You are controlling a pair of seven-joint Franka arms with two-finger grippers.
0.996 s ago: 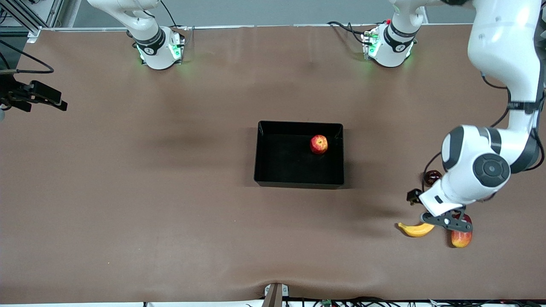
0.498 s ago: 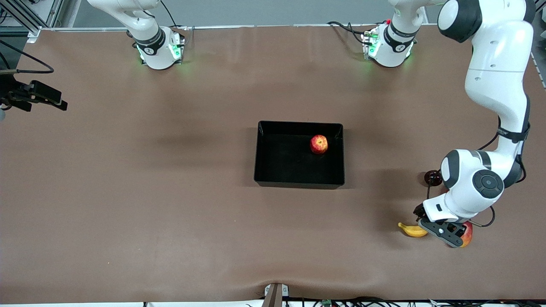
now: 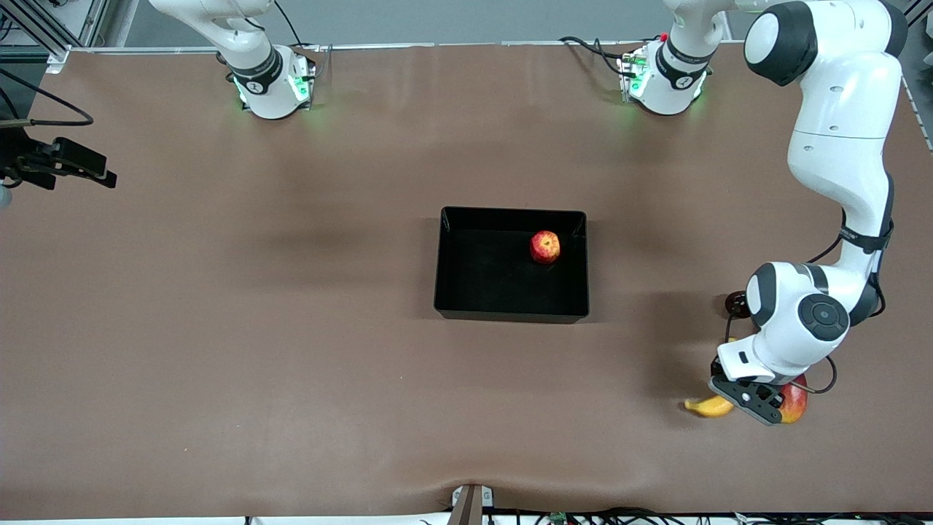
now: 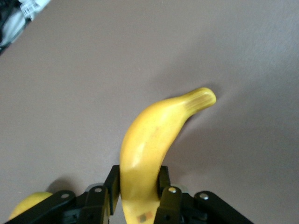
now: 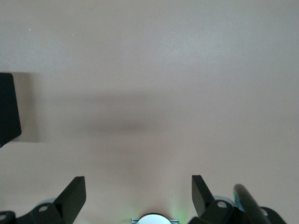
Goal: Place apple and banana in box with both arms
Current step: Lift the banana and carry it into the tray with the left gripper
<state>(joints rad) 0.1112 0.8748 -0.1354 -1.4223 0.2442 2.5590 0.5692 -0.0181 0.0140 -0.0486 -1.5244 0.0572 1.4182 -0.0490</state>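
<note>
Left gripper [image 3: 754, 402] is down at the desk [image 3: 291, 328], close to the edge nearest the front camera and toward the left arm's end, and its fingers [image 4: 108, 191] are pinching the banana [image 4: 149, 144] from both sides. In the left wrist view the yellow banana curves out from between the two black fingers, with its darker tip lying on the brown surface. In the front view both ends of the banana show past the gripper. A red and yellow fruit [image 3: 794, 401] lies just beside the gripper, partly hidden under the wrist. A small dark round object [image 3: 736, 304] sits farther from the front camera, next to the arm.

The box [image 3: 510, 315] stands in the middle of the desk, well apart from the banana. The apple [image 3: 545, 246] lies inside it, near the wall toward the left arm's end.

The right gripper [image 5: 139, 200] waits with its fingers spread wide, over bare desk at the right arm's end.
</note>
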